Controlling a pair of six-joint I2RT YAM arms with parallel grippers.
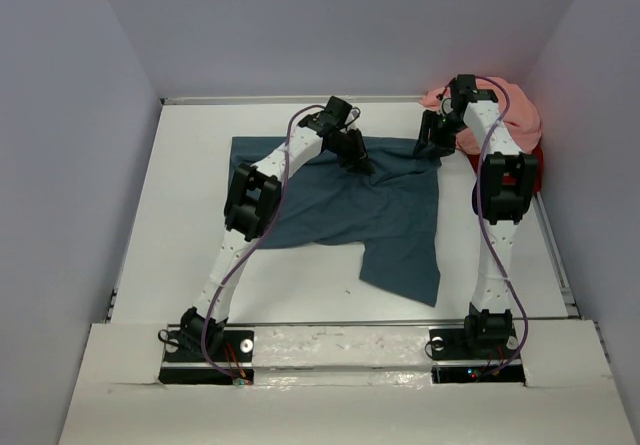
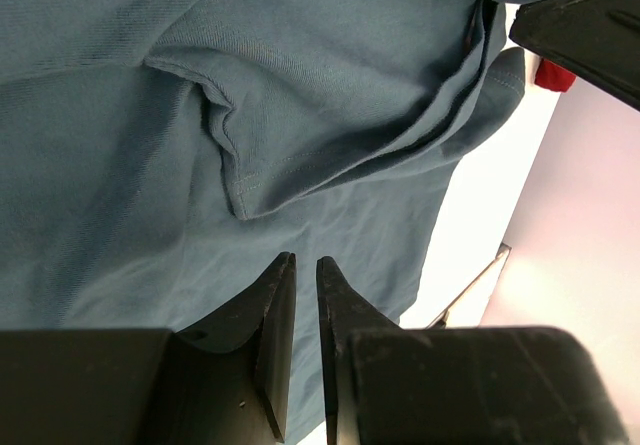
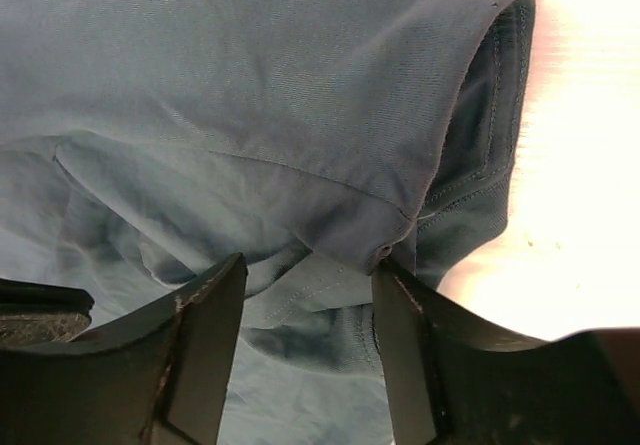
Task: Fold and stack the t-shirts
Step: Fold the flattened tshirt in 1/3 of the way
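The dark teal-blue t-shirt [image 1: 385, 210] lies spread and rumpled on the white table, one part trailing toward the near edge. My left gripper [image 1: 362, 163] hovers over its far middle. In the left wrist view its jaws [image 2: 300, 257] stand a narrow slit apart with nothing between them, above the teal cloth [image 2: 150, 115]. My right gripper [image 1: 437, 150] is at the shirt's far right corner. There it [image 3: 308, 262] stands open astride a folded sleeve [image 3: 400, 215], the right fingertip touching the hem. The salmon pink t-shirt [image 1: 512, 105] and the red t-shirt [image 1: 533, 165] lie heaped at the back right.
The white table [image 1: 190, 245] is enclosed by grey walls at the left, back and right. A metal rail [image 1: 555, 255] runs along its right edge. In the left wrist view, the right gripper's black body [image 2: 590, 25] sits close by at the upper right.
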